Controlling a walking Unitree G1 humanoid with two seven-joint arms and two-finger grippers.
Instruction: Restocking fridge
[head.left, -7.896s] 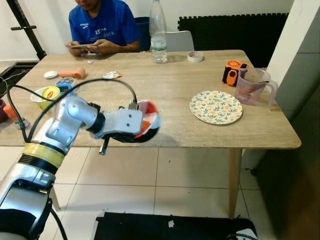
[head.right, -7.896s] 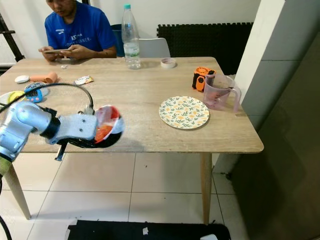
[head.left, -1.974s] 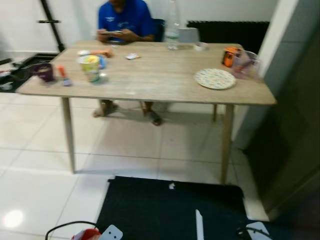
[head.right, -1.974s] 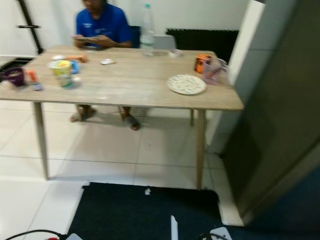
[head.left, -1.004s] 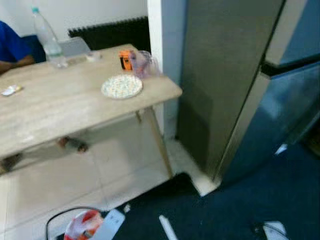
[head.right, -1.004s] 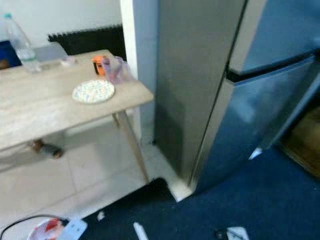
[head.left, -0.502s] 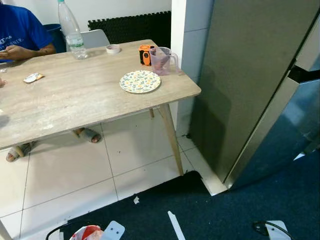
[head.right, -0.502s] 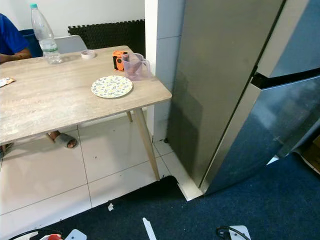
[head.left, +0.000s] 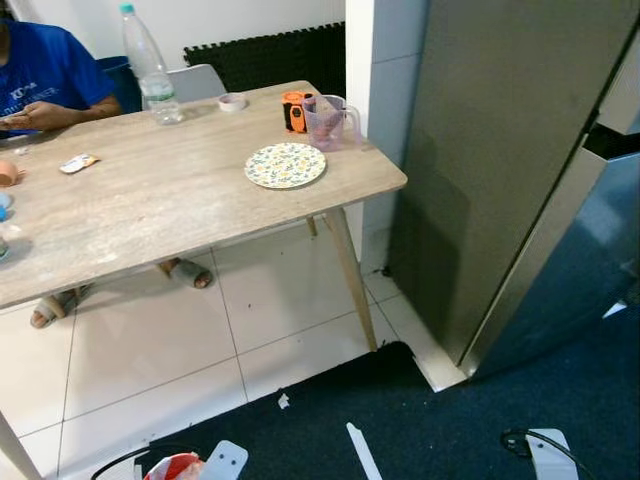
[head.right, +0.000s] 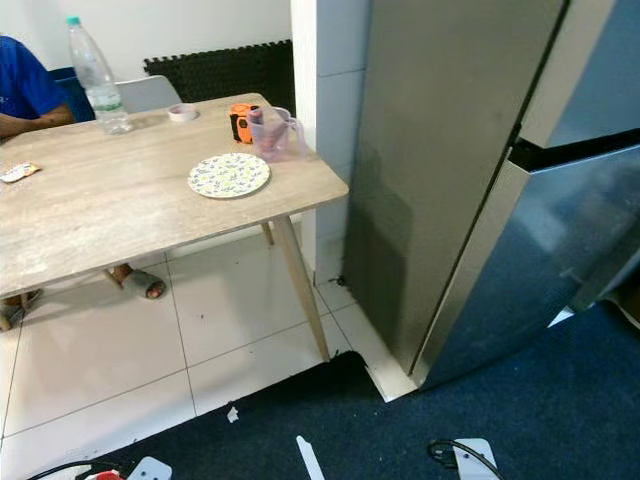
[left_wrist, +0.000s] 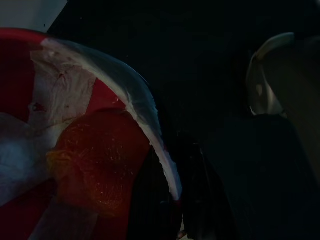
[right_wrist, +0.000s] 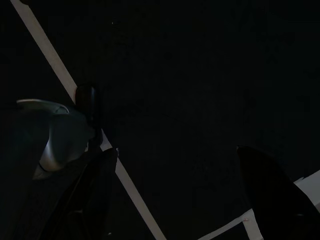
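view has swung slightly; left hand (left_wrist: 165, 200) still grips the red wrapped bowl (left_wrist: 75, 150), low beside the fridge (head.left: 500, 170).

Bright, sharp head views, soft shadows, both wrist views very dark

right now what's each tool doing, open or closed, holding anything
Left tool: closed on the red and white bowl, held low.
Right tool: open, holding nothing, hanging idle.
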